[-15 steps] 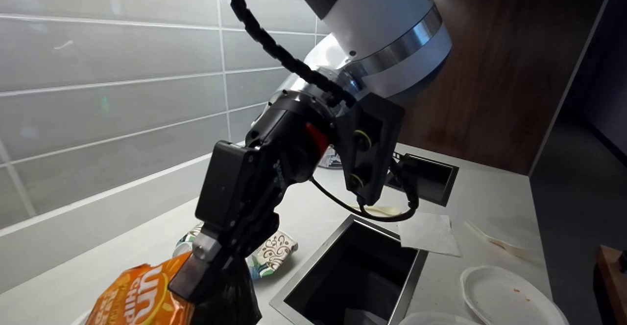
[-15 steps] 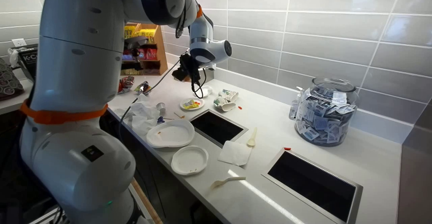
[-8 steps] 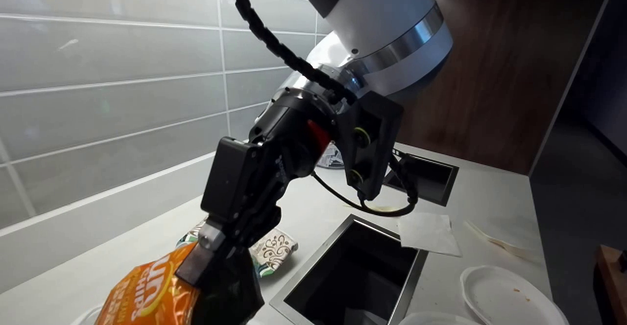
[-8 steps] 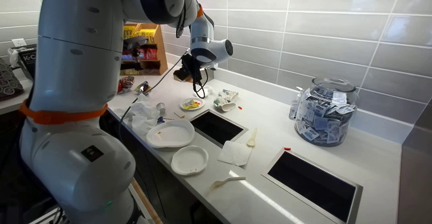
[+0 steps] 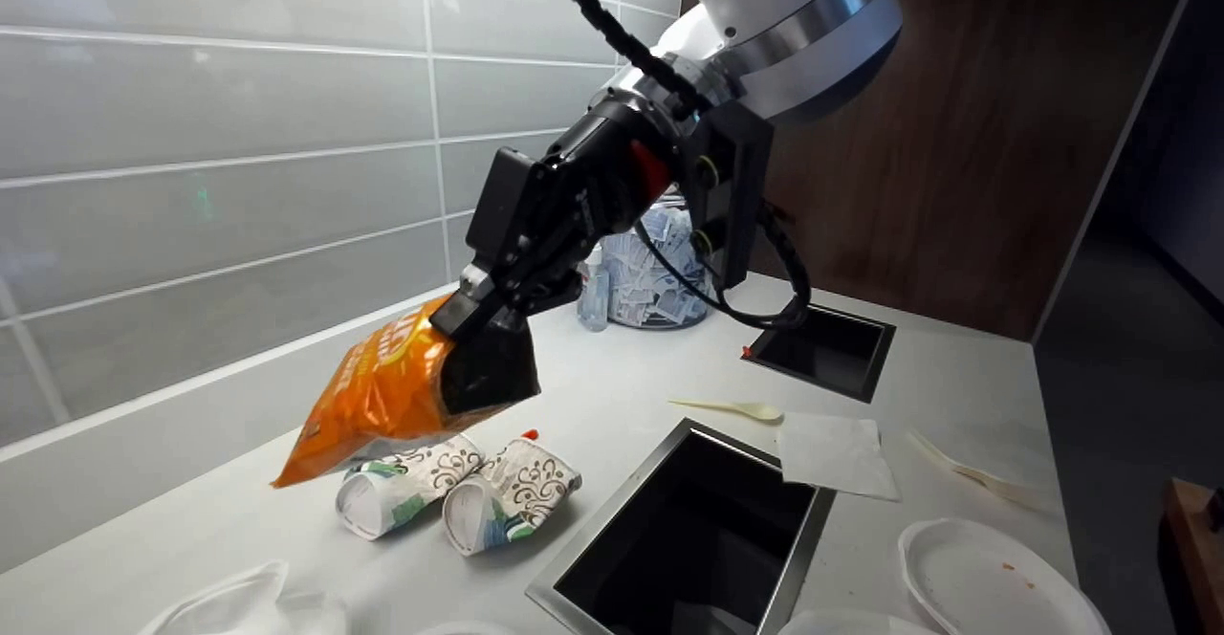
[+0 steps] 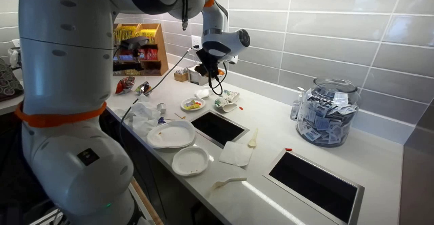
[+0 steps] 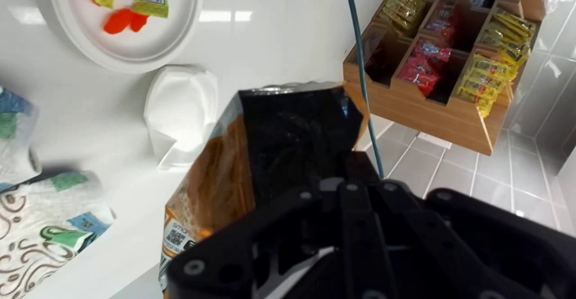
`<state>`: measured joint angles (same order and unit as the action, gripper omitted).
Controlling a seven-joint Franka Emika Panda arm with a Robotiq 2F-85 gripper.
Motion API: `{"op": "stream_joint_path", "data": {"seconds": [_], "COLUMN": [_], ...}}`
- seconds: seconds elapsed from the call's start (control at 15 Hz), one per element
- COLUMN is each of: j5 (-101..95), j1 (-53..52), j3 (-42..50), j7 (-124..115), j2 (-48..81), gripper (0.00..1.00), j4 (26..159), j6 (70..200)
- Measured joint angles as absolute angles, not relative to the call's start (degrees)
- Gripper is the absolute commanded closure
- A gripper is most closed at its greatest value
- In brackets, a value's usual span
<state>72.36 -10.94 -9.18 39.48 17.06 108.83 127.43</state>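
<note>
My gripper (image 5: 469, 317) is shut on the edge of an orange chip bag (image 5: 387, 391) and holds it in the air. The bag hangs tilted from the fingers, with a dark panel facing the bin side. In the wrist view the bag (image 7: 220, 168) shows its side beyond the gripper (image 7: 353, 166). Below the bag, two crumpled patterned paper cups (image 5: 521, 492) (image 5: 411, 487) lie on the counter. A rectangular bin opening (image 5: 684, 530) with a metal rim is beside the cups. In an exterior view the gripper (image 6: 203, 69) hides most of the bag.
White plates (image 6: 171, 134) (image 6: 191, 161), a napkin (image 6: 236, 154) and spoons (image 6: 253, 138) (image 6: 223, 183) lie around the opening. A glass jar of packets (image 6: 327, 116) stands by the tiled wall. A snack rack (image 6: 154, 48) and a cable (image 6: 162, 79) are at the far end.
My gripper has risen and moved away from the exterior camera near the bag, carrying the bag along. More of the bag now shows, and both paper cups are uncovered below it.
</note>
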Motion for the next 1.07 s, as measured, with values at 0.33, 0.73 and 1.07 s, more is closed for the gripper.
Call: {"op": "stream_joint_path", "data": {"seconds": [0.33, 0.73, 1.07], "j5": [70.75, 69.25, 69.25], "j1": [-8.54, -6.48, -6.52], "j3": [-6.93, -5.4, -5.72], "j7": [39.38, 38.94, 38.94], "j2": [12.76, 9.8, 10.04], "gripper": [1.0, 0.99, 1.0], "j4": [113.91, 117.95, 117.67], "j6": [127.54, 128.7, 128.76]}}
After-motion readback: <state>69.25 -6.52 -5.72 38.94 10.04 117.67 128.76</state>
